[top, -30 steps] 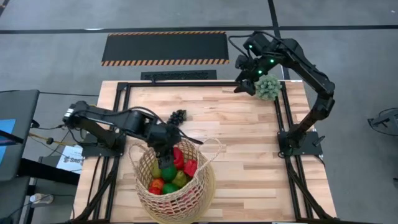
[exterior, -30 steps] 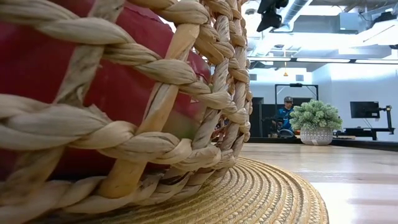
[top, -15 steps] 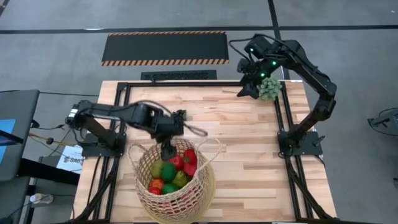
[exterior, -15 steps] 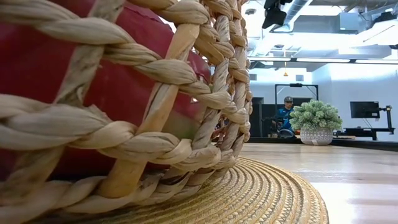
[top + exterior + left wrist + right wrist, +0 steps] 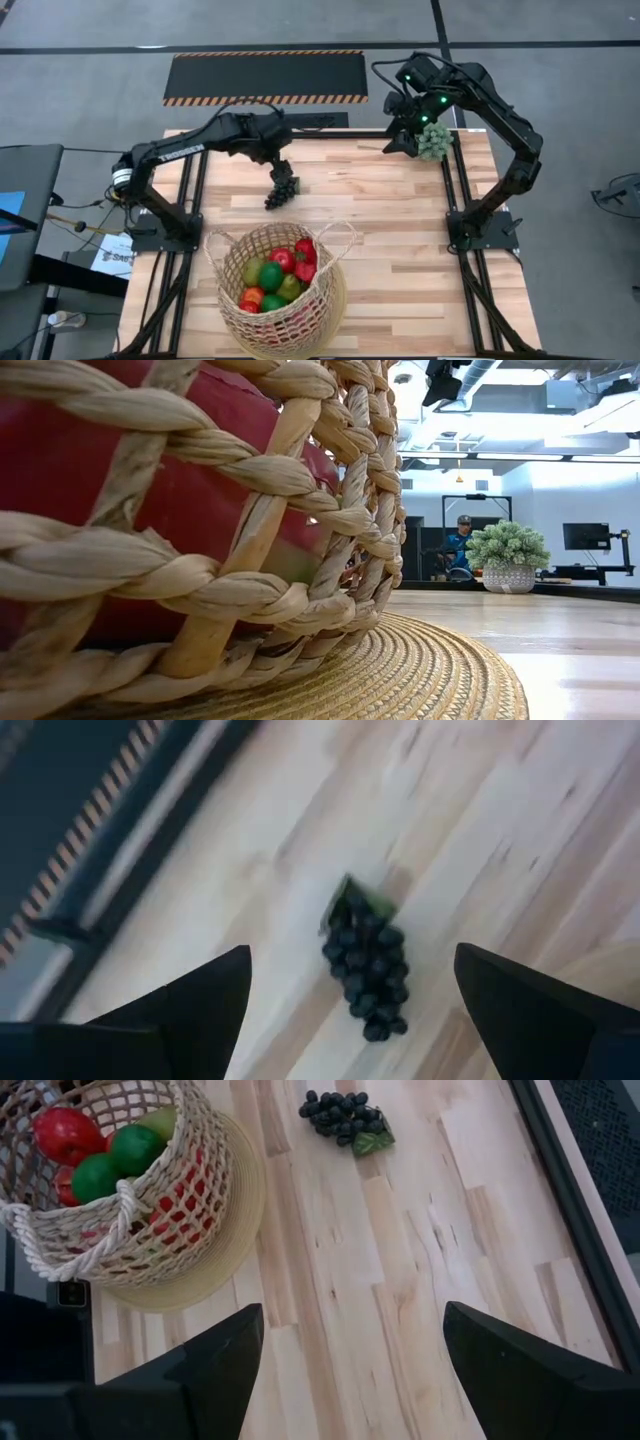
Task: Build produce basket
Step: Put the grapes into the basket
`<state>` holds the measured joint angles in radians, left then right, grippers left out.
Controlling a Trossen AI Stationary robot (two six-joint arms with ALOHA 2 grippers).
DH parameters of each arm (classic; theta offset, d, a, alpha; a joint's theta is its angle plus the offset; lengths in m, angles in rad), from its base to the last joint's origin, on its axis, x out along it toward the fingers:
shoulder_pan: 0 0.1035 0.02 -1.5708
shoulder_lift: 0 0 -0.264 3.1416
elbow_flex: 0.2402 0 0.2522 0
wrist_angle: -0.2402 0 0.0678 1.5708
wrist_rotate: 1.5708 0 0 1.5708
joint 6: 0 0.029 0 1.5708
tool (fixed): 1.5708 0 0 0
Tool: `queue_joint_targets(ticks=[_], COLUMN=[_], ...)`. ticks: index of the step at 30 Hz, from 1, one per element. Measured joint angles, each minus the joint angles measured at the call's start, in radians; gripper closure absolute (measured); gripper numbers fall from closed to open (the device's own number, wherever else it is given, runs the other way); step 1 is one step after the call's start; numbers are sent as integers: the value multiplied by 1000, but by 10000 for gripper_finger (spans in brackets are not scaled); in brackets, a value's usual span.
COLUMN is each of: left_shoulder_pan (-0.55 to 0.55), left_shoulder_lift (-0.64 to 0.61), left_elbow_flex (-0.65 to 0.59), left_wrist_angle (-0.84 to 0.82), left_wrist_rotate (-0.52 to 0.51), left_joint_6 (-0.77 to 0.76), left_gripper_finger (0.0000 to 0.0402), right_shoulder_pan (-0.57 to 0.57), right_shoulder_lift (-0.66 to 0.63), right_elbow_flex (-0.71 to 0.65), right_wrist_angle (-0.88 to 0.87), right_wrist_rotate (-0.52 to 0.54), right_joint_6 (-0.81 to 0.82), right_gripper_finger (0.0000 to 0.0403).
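Note:
The wicker basket (image 5: 300,322) stands on a round woven mat at the table's near middle and fills the left part of the low view (image 5: 250,540). In it lie red and green fruits (image 5: 276,275). A dark grape bunch (image 5: 281,194) lies on the bare wood farther back. My left gripper (image 5: 278,174) hangs open well above it. In the left wrist view its fingers stand on either side of the bunch (image 5: 366,970), clear of it. My right gripper (image 5: 403,135) waits open and high at the table's far right corner, nothing between its fingers (image 5: 353,1310).
A pale green spiky plant ball (image 5: 433,140) in a woven pot (image 5: 508,576) stands at the far right corner, beside my right gripper. Black frame rails (image 5: 455,190) edge the table. Bare wood lies right of the basket. A person (image 5: 460,545) sits far off in the room.
My left gripper has swung from above the basket toward the table's far edge, ending well above the grape bunch. A red fruit that lay under it in the basket stays there. The grape bunch and my right arm have kept still.

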<state>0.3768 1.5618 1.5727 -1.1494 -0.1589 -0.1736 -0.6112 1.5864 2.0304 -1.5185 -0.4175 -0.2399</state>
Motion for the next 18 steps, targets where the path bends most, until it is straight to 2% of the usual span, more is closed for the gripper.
queue_joint_targets(ticks=[4, 9, 14, 18], left_shoulder_pan=[35, 21, 10, 19], left_shoulder_lift=[0, 4, 37, 101], left_elbow_flex=[-154, -317, -418, -455], left_wrist_angle=[82, 246, 369, 368], left_wrist_rotate=[39, 65, 27, 55], left_joint_6=[28, 36, 49, 41], left_gripper_finger=[70, 71, 71, 71], right_shoulder_pan=[0, 0, 0, 0], right_shoulder_lift=[0, 1, 2, 4], right_elbow_flex=[0, 0, 0, 0], right_wrist_angle=[0, 1, 3, 7], right_wrist_rotate=[0, 0, 0, 0], right_joint_6=[-5, -20, -20, -21], right_gripper_finger=[76, 76, 76, 76])
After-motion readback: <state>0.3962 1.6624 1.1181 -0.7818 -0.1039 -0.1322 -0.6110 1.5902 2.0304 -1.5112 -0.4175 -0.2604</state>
